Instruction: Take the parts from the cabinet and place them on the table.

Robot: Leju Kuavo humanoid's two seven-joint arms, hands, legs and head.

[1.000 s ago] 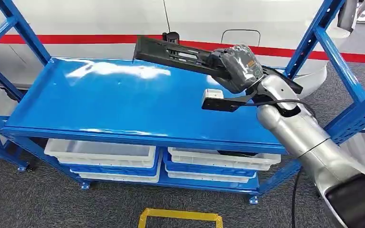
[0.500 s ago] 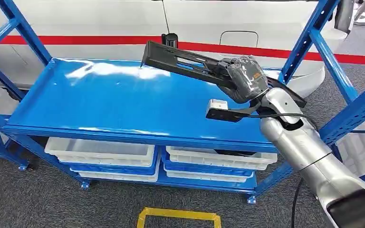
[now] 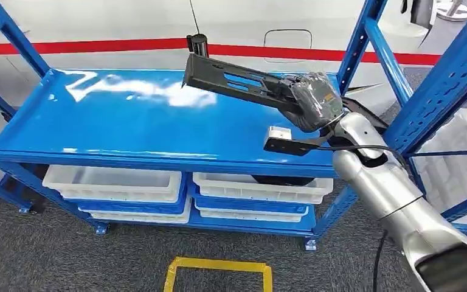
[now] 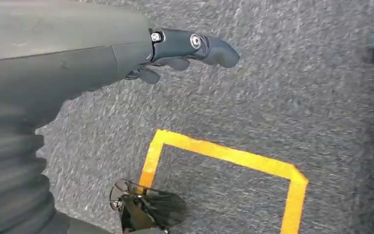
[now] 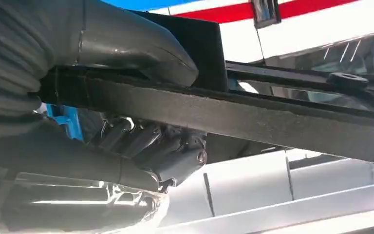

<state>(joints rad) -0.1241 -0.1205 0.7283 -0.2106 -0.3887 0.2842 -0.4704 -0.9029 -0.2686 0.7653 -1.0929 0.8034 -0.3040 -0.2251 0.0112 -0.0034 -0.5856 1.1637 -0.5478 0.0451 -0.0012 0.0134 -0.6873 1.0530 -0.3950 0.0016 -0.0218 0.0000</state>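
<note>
A long black part (image 3: pixel 234 80) was held in the air above the blue shelf top (image 3: pixel 127 128), at the upper centre of the head view. It ran from its free end near the upper middle of the frame down and to the right into the right hand (image 3: pixel 313 100), which was clamped around its near end. The hand was wrapped in a clear, glossy cover, so the fingers beneath could hardly be made out there. In the right wrist view the part (image 5: pixel 253 114) was seen as a dark bar crossing the frame, with the thick thumb (image 5: pixel 126 44) pressed over one side and the darker fingers (image 5: pixel 168 151) curled under the other; the far end of the part was cut off at the frame edge. The free end did not touch the shelf top.

The left hand (image 4: pixel 175 51) was seen over grey carpet (image 4: pixel 297 97) with its fingers apart and nothing in them, near a yellow floor marking (image 4: pixel 224 153).

Below the shelf top, at the lower centre of the head view, white bins (image 3: pixel 112 182) were stacked on a lower shelf, partly hidden by the front rail. A white car and a red stripe (image 3: pixel 97 45) were seen behind.
</note>
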